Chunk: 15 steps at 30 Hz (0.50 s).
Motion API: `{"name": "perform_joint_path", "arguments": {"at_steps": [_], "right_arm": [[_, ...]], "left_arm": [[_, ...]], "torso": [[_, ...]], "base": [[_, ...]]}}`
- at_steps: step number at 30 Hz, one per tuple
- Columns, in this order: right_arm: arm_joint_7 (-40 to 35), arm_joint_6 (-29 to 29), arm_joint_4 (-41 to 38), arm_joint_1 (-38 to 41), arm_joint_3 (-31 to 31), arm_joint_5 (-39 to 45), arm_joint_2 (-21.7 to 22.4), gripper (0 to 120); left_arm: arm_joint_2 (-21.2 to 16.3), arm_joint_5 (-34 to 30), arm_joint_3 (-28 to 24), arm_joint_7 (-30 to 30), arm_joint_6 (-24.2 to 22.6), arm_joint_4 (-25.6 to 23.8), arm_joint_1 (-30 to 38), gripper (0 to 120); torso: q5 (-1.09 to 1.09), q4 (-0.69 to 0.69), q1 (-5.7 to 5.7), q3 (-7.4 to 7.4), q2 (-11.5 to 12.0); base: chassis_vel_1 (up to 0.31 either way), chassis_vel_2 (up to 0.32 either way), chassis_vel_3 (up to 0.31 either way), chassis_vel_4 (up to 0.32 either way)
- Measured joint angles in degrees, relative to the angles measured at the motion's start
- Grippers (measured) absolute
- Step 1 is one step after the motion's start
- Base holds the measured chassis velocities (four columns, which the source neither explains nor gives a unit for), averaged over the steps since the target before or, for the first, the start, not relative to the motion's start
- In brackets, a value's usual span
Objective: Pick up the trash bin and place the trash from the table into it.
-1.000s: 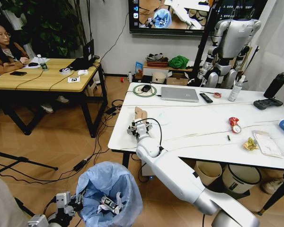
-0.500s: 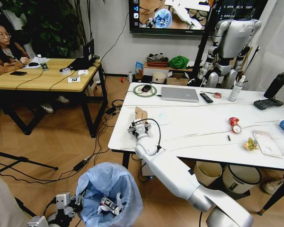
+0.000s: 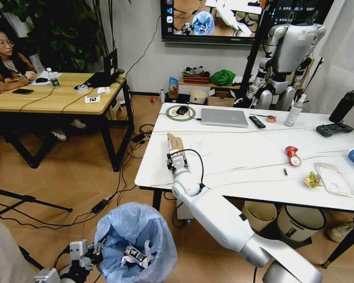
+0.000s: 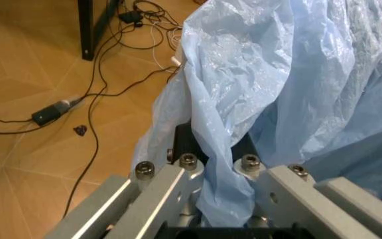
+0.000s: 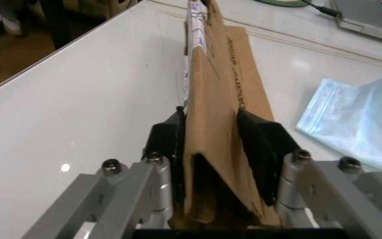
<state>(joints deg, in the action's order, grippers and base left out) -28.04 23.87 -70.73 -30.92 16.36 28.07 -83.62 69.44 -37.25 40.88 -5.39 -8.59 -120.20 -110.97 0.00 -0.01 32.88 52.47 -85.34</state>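
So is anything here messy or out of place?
Yes, litter lies on the table: a crushed red can, a yellow wrapper and a clear plastic package towards its right end. The right gripper is closing on a flattened cardboard box; the left gripper pinches the trash bin's blue bag.

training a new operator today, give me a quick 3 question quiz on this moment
1. True or false: the right gripper is closing on the brown cardboard box on the table.
2. What does the left gripper pinch?
A. laptop
B. the blue bag of the trash bin
C. red can
3. Fill in: beside the cardboard, the right wrist view shows a clear plastic ____.

Key: 1 true; 2 B; 3 package
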Motion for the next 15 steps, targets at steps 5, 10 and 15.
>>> {"name": "perform_joint_path", "arguments": {"at_steps": [5,10,15], "right_arm": [[0.2,0.0,-2.9,-0.9,-0.3,0.6,1.6,7],[2.8,-2.4,-11.3,-4.0,-2.6,4.8,6.1,0],[10.9,-11.8,-21.3,-9.1,-3.9,6.9,14.4,0]], "left_arm": [[0.1,0.0,-0.4,0.1,0.0,0.0,0.2,0],[-0.3,-0.2,-1.0,0.1,-0.1,0.0,0.4,0],[-1.3,-1.2,-1.5,0.4,-0.3,0.0,1.0,0]], "torso": [[0.0,0.01,0.0,0.0,0.0],[0.0,0.01,0.0,0.0,0.0],[0.05,0.01,0.0,0.0,0.0]], "base": [[0.0,0.0,0.0,0.0],[0.0,0.0,0.0,0.0],[0.0,0.0,0.0,0.0]]}}
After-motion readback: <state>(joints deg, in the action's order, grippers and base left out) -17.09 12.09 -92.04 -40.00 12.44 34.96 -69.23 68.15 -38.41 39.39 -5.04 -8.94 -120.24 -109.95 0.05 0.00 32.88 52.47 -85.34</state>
